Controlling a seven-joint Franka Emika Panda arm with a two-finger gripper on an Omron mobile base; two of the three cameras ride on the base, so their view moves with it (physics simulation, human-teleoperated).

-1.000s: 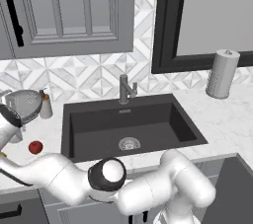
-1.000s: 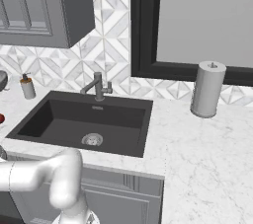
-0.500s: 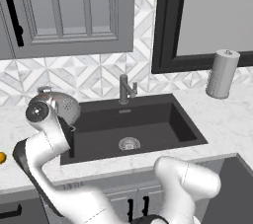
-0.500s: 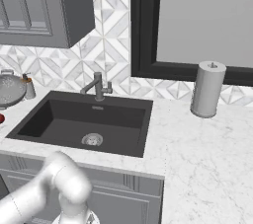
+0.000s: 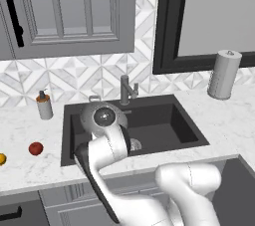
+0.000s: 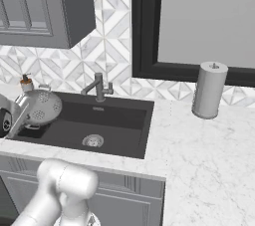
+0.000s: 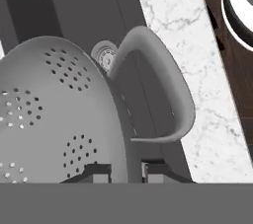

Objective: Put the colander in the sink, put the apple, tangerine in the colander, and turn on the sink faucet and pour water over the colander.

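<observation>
I carry the colander [image 7: 59,119] over the sink [image 6: 124,125]; my tool [image 7: 126,171] is closed on its rim. Next I must lower it toward the drain [image 6: 93,141] at 4 o'clock.

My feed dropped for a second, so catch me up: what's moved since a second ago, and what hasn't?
The pincer, shut on the colander at its rim, has carried it from the counter left of the sink to above the basin's left part, tipped on its side and not set down. The apple and tangerine still lie on the counter; the sink faucet is unchanged.
</observation>
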